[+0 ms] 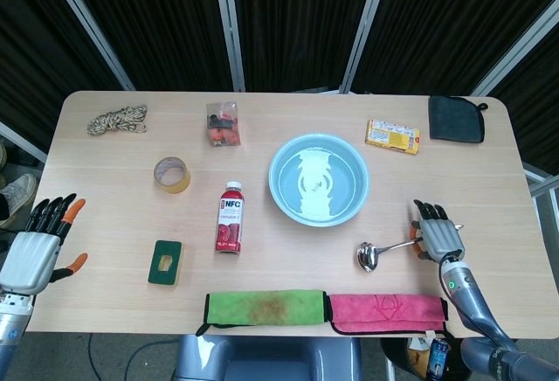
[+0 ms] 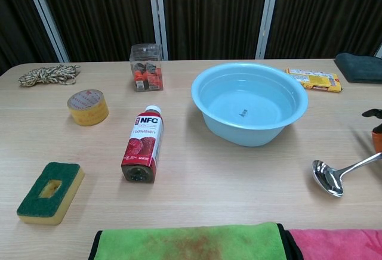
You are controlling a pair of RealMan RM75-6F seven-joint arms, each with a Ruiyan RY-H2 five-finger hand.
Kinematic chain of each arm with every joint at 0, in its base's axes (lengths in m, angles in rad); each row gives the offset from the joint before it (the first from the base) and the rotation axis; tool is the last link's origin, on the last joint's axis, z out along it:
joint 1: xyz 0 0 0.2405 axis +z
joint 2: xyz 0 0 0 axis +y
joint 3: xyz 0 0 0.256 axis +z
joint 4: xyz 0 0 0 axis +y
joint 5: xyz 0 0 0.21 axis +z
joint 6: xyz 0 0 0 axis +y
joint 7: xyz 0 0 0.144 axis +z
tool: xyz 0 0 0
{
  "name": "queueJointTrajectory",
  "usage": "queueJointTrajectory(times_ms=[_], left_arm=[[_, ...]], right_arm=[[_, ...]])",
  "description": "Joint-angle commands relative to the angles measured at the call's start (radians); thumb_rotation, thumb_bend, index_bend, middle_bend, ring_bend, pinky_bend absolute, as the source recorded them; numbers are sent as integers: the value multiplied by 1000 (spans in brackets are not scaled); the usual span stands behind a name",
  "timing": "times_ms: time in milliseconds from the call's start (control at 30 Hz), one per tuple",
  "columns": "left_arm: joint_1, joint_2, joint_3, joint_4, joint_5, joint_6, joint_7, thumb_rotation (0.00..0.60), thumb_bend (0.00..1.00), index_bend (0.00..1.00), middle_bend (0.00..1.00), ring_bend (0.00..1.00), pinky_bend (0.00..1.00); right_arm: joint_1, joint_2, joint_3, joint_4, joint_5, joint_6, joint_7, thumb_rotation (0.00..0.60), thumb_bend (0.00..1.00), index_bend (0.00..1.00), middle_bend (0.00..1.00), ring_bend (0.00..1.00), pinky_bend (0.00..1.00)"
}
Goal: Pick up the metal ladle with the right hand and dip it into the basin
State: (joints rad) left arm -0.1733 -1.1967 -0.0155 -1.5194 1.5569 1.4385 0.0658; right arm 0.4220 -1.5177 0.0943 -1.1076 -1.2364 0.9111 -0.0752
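Observation:
The metal ladle [image 1: 370, 256] lies low over the table in front of and to the right of the light blue basin [image 1: 273, 180], which holds water. Its bowl [image 2: 327, 178] faces up, and its handle runs right into my right hand [image 1: 437, 237], which grips the handle's end at the table's right side. In the chest view only that hand's fingertips [image 2: 373, 114] show at the right edge. The basin's wall [image 2: 239, 132] stands well apart from the ladle. My left hand [image 1: 39, 245] hangs open off the table's left edge, holding nothing.
A red NFC bottle [image 1: 230, 218] lies left of the basin, with a sponge [image 1: 165, 262] and a tape roll [image 1: 172, 174] further left. Green [image 1: 265, 306] and pink [image 1: 384, 313] towels line the front edge. Rope [image 1: 117, 120], a plastic box [image 1: 223, 123], a snack pack [image 1: 392, 135] and a dark cloth [image 1: 456, 119] sit at the back.

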Motion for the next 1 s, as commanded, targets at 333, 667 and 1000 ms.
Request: queueJointTrajectory(times_ms=[333, 667, 1000], left_arm=[[-1, 2, 7, -3, 12, 0, -3, 600, 240, 0, 0, 0, 36], [2, 8, 13, -7, 24, 7, -15, 600, 242, 0, 0, 0, 36], [2, 14, 16, -8, 28, 5, -31, 600, 242, 0, 0, 0, 36]], right_arm=[[-38, 139, 11, -198, 12, 98, -93, 600, 436, 658, 0, 0, 0], [-48, 241, 14, -344, 31, 131, -176, 600, 439, 669, 0, 0, 0], [13, 378, 56, -535, 152, 89, -363, 600, 440, 672, 0, 0, 0]])
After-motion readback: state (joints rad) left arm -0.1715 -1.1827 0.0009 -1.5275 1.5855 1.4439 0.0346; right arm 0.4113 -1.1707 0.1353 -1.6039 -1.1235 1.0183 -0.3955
